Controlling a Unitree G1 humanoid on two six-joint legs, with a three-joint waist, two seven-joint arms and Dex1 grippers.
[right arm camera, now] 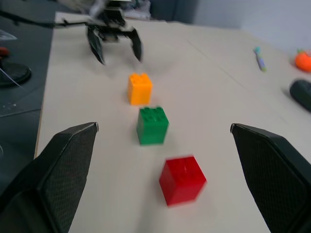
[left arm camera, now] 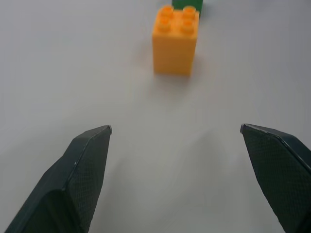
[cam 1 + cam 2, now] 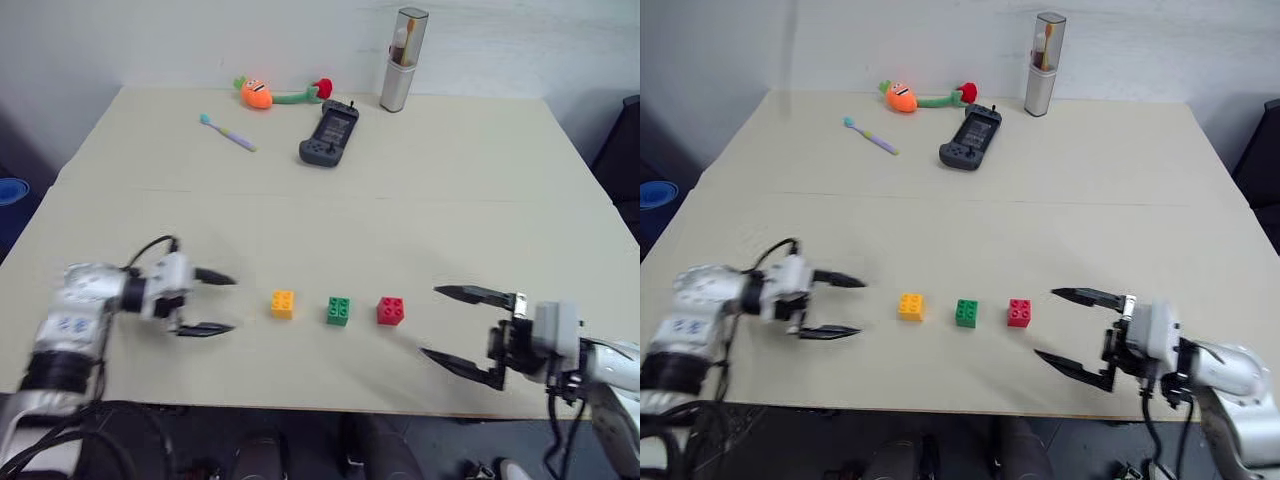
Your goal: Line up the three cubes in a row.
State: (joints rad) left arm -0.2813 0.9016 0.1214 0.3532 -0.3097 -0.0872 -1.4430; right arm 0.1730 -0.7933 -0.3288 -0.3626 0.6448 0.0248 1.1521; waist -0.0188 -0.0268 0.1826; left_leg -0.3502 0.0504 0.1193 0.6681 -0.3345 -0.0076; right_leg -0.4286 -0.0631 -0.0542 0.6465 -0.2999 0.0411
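Three studded cubes stand in a row near the table's front edge: the yellow-orange cube [image 3: 283, 303] on the left, the green cube [image 3: 338, 311] in the middle, the red cube [image 3: 391, 311] on the right, with small gaps between them. My left gripper [image 3: 222, 303] is open a short way left of the yellow-orange cube [image 2: 175, 40], holding nothing. To the right of the red cube [image 1: 183, 179], my right gripper [image 3: 433, 322] is open and empty, pointing along the row; the green cube [image 1: 152, 125] and yellow-orange cube [image 1: 139, 88] line up beyond it.
At the back of the table [image 3: 450, 200] lie a grey game controller [image 3: 329, 136], a toothbrush [image 3: 229, 132], an orange carrot plush toy [image 3: 258, 92] and an upright silver toothbrush case [image 3: 401, 62]. The table's front edge runs just below the cubes.
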